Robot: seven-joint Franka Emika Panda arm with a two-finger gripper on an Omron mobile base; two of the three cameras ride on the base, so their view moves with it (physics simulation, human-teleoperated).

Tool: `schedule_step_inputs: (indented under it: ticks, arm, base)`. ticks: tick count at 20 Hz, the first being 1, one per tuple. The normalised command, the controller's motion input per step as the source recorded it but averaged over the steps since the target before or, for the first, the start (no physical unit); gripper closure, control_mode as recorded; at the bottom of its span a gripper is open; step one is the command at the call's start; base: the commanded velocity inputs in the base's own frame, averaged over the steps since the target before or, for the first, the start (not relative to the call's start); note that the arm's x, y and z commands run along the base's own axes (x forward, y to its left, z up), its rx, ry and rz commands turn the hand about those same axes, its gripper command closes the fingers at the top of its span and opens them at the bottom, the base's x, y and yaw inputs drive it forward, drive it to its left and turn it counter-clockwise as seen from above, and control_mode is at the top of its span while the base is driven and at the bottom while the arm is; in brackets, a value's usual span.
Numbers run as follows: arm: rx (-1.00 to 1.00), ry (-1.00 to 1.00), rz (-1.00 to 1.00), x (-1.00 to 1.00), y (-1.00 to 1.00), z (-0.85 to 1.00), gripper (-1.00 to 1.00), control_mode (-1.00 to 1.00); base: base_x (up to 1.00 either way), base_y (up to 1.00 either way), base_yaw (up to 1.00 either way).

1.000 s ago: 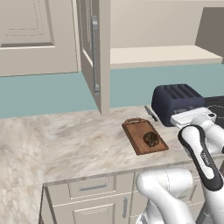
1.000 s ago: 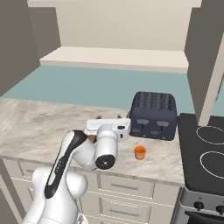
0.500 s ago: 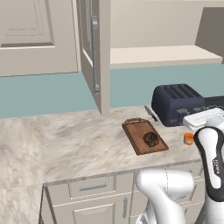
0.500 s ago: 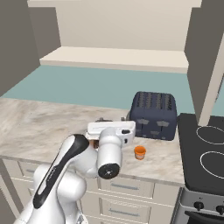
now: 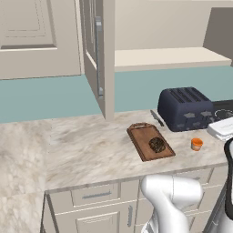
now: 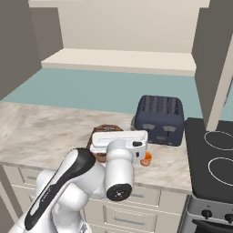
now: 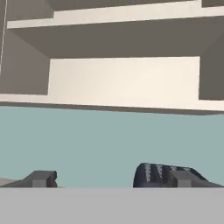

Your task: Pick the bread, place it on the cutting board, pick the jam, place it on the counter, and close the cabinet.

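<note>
While your gripper point(image 7: 109, 179) stands spread and empty, the cutting board point(image 5: 150, 141) runs lengthwise away from you, handle toward the wall.

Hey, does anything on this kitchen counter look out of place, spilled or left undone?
Nothing is spilled or tipped. The bread sits on the cutting board, and the jam stands upright on the counter. The one thing left undone is the cabinet: its door stands wide open above the counter.
</note>
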Motion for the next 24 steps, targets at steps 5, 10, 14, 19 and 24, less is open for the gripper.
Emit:
schedule_step_inputs:
  ticks: [5,10,14,19,24]
  arm:
    - [0.00,-0.05,0.00,-0.44,-0.22,0.16,-1.00,-1.00]
    - [0.00,-0.05,0.00,-0.37,-0.22,0.08,-1.00,-1.00]
    - [0.00,-0.05,0.00,-0.31,-0.21,0.11,-1.00,-1.00]
    - [0.00,-0.06,0.00,-0.31,-0.21,0.10,-1.00,-1.00]
    - [0.00,-0.05,0.00,-0.21,-0.19,0.02,-1.00,-1.00]
  base:
    - [0.00,0.00,0.00]
    - [0.00,0.00,0.00]
    - [0.00,0.00,0.00]
    - [0.00,0.00,0.00]
    - [0.00,0.00,0.00]
